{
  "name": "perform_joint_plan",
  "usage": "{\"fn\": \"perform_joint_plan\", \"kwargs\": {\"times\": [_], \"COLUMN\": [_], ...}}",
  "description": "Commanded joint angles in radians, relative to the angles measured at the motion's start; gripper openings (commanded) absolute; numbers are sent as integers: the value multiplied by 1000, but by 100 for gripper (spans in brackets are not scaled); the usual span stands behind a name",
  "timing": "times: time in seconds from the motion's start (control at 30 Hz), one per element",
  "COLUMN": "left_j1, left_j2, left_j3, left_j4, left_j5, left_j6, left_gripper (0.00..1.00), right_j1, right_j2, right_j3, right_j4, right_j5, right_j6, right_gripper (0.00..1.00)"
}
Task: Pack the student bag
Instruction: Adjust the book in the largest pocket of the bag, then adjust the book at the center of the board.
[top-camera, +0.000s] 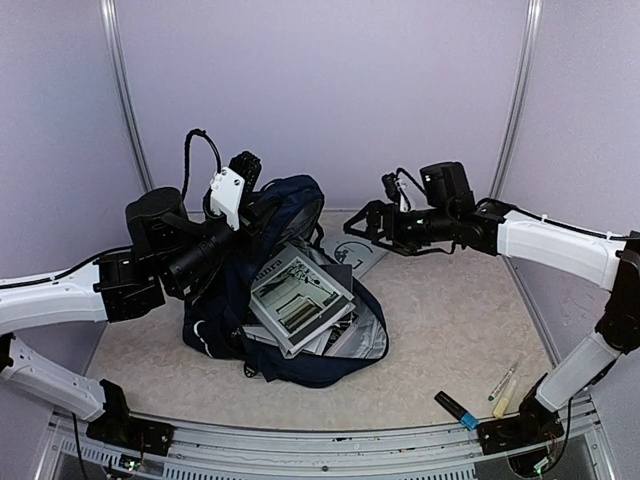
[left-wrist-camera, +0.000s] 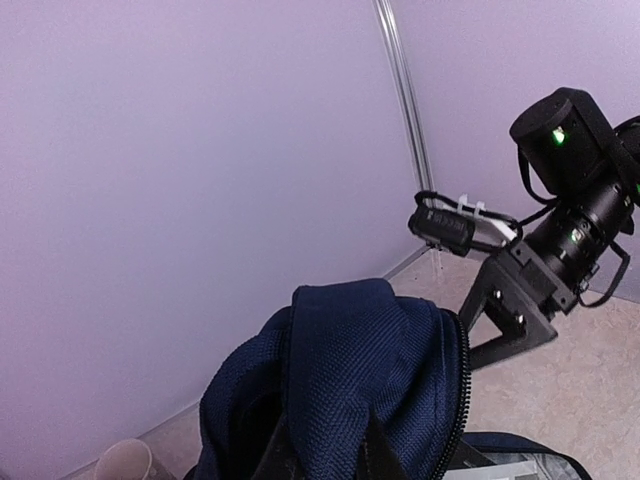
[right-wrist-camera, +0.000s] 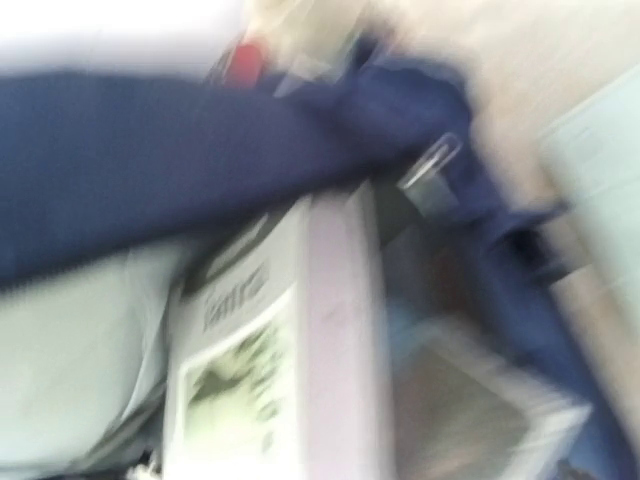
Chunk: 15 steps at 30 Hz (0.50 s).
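Walled table (top-camera: 450, 310): left gripper (top-camera: 265, 208) clenches student bag (top-camera: 300, 195) rim; right gripper (top-camera: 358, 226), beside it, open and empty

A robotics lab test cell: plain lavender panel walls (top-camera: 320, 90) fill the upper frame, joined by thin metal corner posts (top-camera: 122, 90); a beige tabletop (top-camera: 470, 320) sits centre, with an aluminium mounting rail (top-camera: 330, 442) along the bottom edge.

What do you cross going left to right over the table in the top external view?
student bag → right tool → black marker with a blue end → two pale pens. The magazine lies on the bag, so it is left out.
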Motion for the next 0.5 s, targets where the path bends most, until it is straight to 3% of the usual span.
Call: {"fn": "perform_joint_plan", "kwargs": {"times": [0.0, 0.17, 0.47], "left_j1": [22, 53, 100], "left_j2": [-22, -27, -59], "left_j3": [-10, -22, -51], "left_j4": [-1, -40, -56], "left_j5": [-89, -113, -84], "left_j6": [20, -1, -21], "left_gripper": [0, 0, 0], "right_j1": [-196, -327, -399], "right_j2": [-30, 147, 547], "right_j3": [-32, 11, 236], "right_j4": [-44, -42, 16], "right_j5": [-28, 47, 32], "right_j6": [-66, -104, -15], "right_gripper": [100, 95, 89]}}
